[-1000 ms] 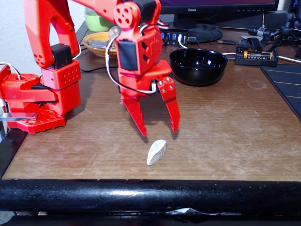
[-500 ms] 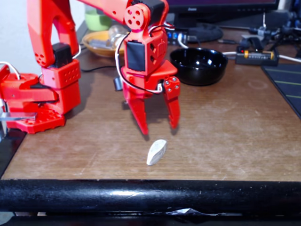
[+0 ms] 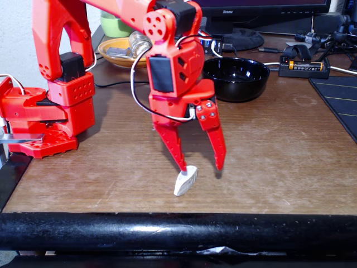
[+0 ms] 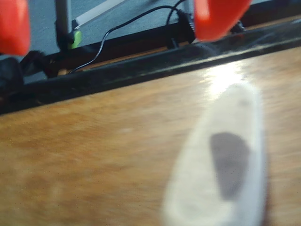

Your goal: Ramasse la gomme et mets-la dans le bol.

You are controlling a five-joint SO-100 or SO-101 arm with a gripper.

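The off-white eraser (image 3: 185, 181) lies on the brown table near its front edge. My red gripper (image 3: 201, 166) hangs open just over it, its right fingertip (image 3: 182, 165) at the eraser's far end and its left fingertip (image 3: 220, 164) off to the side of it. In the wrist view the eraser (image 4: 221, 160) looms large and blurred at lower right, with a dark patch on it, and both red fingertips (image 4: 218, 16) show at the top edge. The glossy black bowl (image 3: 235, 78) stands behind the gripper, at the back of the table.
The arm's red base (image 3: 47, 117) sits at the left. A black padded bar (image 3: 178, 231) runs along the table's front edge. An orange-yellow dish (image 3: 120, 51), a green cup (image 3: 114, 25), a monitor stand and a battery holder (image 3: 304, 67) crowd the back. A dark mat (image 3: 337, 100) lies at right.
The gripper has come down and forward towards the eraser, and a little to its left. Its right fingertip now reaches the eraser's far end. The eraser has not moved.
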